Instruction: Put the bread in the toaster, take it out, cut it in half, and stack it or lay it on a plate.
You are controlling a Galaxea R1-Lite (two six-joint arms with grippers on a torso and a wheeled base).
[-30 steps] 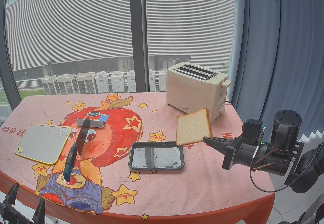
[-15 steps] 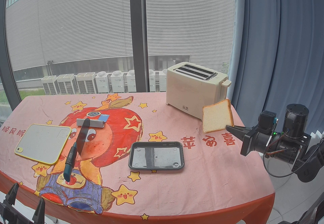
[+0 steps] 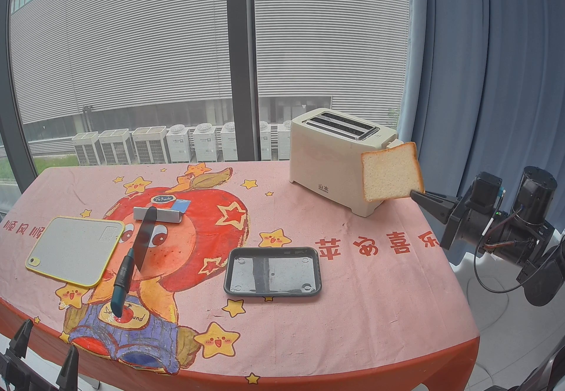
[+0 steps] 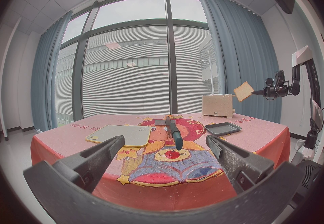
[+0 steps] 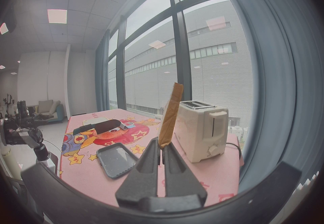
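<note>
Risk: the bread (image 3: 391,171) is pinched only at its lower corner by the clenched right fingers (image 3: 428,200), so the soft slice could sag, tear or twist out. It hangs in the air just beside the toaster (image 3: 329,162), at the lever end. Its lower edge looks below the toaster top, so a straight sideways move would clip the wall. The right arm reaches in roughly level from the worktop's (image 3: 365,304) right edge. The left fingers (image 4: 91,162) are spread and empty, at the near edge.

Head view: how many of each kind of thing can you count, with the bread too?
Toaster: 1
Bread slice: 1
Black tray: 1
Knife: 1
Cutting board: 1
Grey block: 1
Total: 6
</note>
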